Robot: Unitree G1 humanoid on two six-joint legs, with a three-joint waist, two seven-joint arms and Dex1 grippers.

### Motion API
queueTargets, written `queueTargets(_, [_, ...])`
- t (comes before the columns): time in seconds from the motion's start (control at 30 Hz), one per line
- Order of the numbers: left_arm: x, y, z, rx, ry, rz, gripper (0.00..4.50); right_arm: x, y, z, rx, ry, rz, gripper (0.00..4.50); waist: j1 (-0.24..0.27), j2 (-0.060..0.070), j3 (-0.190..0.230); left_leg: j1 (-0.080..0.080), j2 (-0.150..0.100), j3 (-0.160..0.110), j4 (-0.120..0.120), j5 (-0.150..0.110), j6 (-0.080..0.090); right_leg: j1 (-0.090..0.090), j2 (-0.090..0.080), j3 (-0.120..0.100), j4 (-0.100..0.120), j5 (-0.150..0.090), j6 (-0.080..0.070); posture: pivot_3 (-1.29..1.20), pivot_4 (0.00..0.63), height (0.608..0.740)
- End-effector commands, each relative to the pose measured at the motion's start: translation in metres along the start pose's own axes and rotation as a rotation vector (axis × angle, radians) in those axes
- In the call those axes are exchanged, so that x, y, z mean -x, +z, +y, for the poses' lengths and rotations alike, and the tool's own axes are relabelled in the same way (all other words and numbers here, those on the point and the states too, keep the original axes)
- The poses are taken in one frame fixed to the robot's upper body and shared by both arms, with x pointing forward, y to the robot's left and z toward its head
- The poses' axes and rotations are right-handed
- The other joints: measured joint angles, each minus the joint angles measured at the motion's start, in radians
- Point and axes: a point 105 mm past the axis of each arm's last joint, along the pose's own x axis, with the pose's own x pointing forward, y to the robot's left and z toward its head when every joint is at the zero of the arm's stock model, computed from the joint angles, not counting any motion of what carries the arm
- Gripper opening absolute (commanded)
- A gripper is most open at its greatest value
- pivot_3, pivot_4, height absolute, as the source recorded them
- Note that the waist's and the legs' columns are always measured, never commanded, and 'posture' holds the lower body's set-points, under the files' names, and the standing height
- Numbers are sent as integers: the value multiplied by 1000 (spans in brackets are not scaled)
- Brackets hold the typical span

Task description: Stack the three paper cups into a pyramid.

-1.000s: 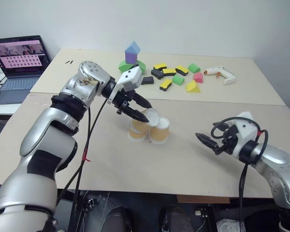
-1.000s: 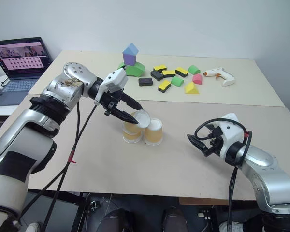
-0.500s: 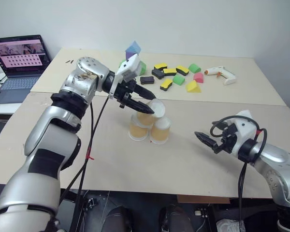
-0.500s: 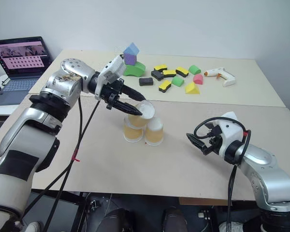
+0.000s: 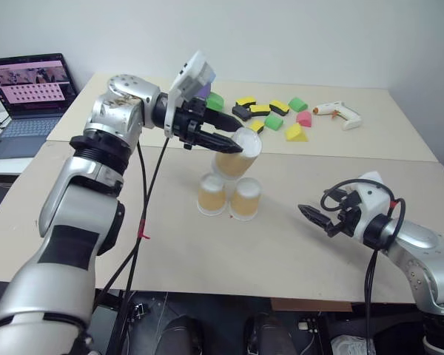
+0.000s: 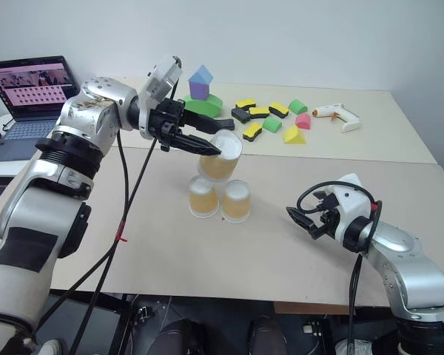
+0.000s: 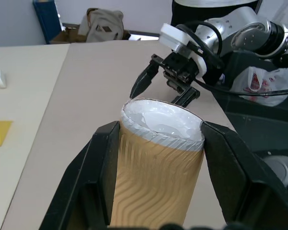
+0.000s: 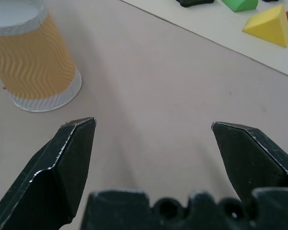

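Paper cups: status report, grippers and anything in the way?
Left gripper shut on third paper cup, held above the two base cups. Right gripper open, empty, off to the side. Nothing over the base pair.

The held cup (image 7: 158, 177) is cut off below the left gripper's fingers (image 7: 105, 177); beyond it, a bag (image 7: 261, 79) is partly hidden.

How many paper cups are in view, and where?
3: two cups stand upside down side by side on the table; the third cup is held above them in the left gripper.
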Motion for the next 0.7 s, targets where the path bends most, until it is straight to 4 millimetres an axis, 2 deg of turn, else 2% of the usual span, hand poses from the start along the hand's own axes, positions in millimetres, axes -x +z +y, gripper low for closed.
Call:
queueTargets(0.03, [-1,5,-1,2,34,-89,2262,2,8,-2,26,-10,-42,4500,0,0,0,0,0,0,0,0,0,0,0,0,0,0,0,0,150,703])
queueTargets(0.27, [-2,-9,-9,96,91,-190,2262,2,2,-1,16,-4,-24,4500,0,0,0,0,0,-1,1,0,0,0,0,0,1,0,0,0,150,703])
queueTargets(0.53, [-2,-12,-11,121,138,-247,2262,1,1,-1,17,8,-21,4500,1,0,0,0,0,-2,3,0,0,1,0,-1,2,0,0,0,150,703])
queueTargets(0.7, [-3,-32,-11,122,175,-218,2262,2,4,-4,17,11,-28,4500,1,0,0,0,0,-2,3,0,0,2,0,-1,2,0,0,0,150,703])
